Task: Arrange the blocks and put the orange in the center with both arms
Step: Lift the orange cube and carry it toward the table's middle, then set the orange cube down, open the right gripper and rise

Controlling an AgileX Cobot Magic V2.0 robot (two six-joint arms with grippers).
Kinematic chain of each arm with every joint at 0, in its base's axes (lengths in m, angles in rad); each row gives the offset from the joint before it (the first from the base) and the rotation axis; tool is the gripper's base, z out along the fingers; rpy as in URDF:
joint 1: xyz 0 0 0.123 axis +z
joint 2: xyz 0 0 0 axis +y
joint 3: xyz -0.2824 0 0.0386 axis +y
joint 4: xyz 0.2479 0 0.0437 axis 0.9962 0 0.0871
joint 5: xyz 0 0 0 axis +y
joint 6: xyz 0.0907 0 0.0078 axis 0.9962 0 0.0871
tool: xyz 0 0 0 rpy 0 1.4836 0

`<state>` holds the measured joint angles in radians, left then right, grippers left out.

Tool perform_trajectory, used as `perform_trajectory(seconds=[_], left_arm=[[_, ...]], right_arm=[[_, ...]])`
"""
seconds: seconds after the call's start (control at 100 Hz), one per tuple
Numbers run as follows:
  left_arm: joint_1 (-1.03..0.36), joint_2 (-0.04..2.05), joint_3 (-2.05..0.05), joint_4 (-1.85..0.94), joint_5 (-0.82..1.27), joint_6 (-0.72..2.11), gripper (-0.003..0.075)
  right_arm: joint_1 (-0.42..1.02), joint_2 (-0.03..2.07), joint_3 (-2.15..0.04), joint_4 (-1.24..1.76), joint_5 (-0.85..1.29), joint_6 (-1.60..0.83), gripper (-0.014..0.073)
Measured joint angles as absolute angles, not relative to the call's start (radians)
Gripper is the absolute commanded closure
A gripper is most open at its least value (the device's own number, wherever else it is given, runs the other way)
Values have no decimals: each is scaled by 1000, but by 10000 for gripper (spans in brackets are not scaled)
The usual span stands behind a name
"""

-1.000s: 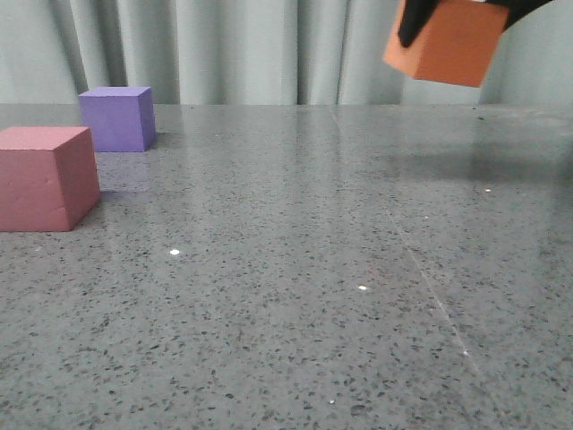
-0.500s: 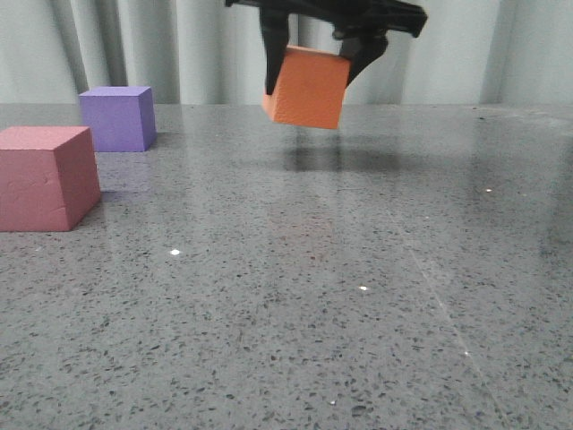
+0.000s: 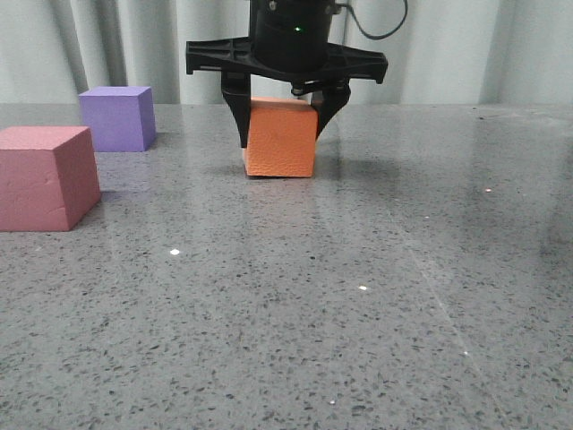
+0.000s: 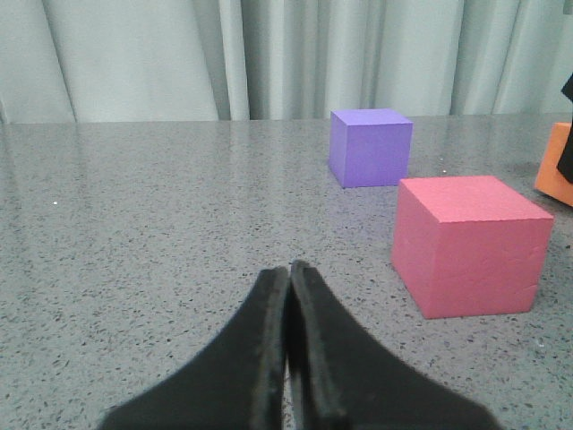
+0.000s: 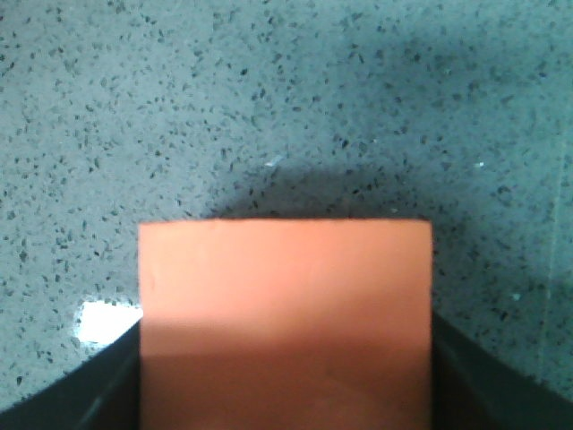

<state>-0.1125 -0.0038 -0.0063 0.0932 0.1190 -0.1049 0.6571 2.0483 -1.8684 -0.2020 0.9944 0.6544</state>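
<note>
My work surface is a grey speckled tabletop [image 3: 358,296]. Three cubes rest directly on it: the pink-red cube [image 3: 45,177] nearest my left side, the purple cube [image 3: 116,117] just behind it, and the orange cube [image 3: 281,137] further right, apart from both.

grey speckled table [image 3: 376,296], pale pleated curtain [image 3: 116,45]

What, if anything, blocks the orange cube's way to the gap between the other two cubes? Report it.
Nothing visible does. The orange cube, clamped by the right gripper, has only bare tabletop between it and the purple cube and pink-red cube.
</note>
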Motion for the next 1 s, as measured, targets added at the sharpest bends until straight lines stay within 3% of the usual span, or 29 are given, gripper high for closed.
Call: perform_trajectory(seconds=[0.1, 0.32, 0.69, 1.0], left_arm=[[-113, -4, -6, 93, 119, -105, 739], [-113, -4, -6, 93, 119, -105, 739], [-113, -4, -6, 93, 119, -105, 739], [-113, -4, -6, 93, 119, -105, 739]], right_arm=[[657, 2048, -1868, -196, 994, 654, 323], [657, 2048, -1869, -174, 997, 657, -23], [658, 2048, -1889, -157, 1037, 657, 2], [658, 2048, -2091, -204, 1188, 591, 2]])
